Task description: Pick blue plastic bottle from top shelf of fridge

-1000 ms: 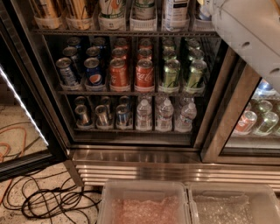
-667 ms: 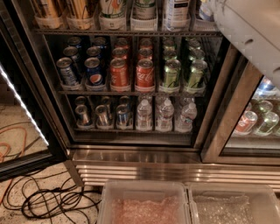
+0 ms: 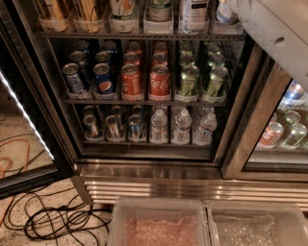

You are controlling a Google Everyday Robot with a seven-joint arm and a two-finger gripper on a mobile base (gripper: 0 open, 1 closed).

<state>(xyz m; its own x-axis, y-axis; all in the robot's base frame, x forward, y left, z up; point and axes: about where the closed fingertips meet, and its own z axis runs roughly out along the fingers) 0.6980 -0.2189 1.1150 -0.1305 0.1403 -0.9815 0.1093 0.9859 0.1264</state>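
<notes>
The fridge [image 3: 154,185] stands open in front of me, with a dark interior and a ribbed steel base. The top shelf [image 3: 139,35] runs along the upper edge with clear holders, and only the lower parts of its drinks show. The pale bluish base of the blue plastic bottle [image 3: 225,14] sits at the shelf's right end, its upper part cut off by the frame edge. My white arm [image 3: 276,33] crosses the upper right corner just right of that bottle. The gripper itself is out of view past the top edge.
A white bottle with a dark label [image 3: 195,14] stands left of the blue bottle. Soda cans [image 3: 159,79] fill the middle rack, with small cans and water bottles [image 3: 180,126] below. A door frame post [image 3: 250,125] stands on the right. Cables [image 3: 53,218] lie on the floor. Two plastic bins [image 3: 159,226] sit in front.
</notes>
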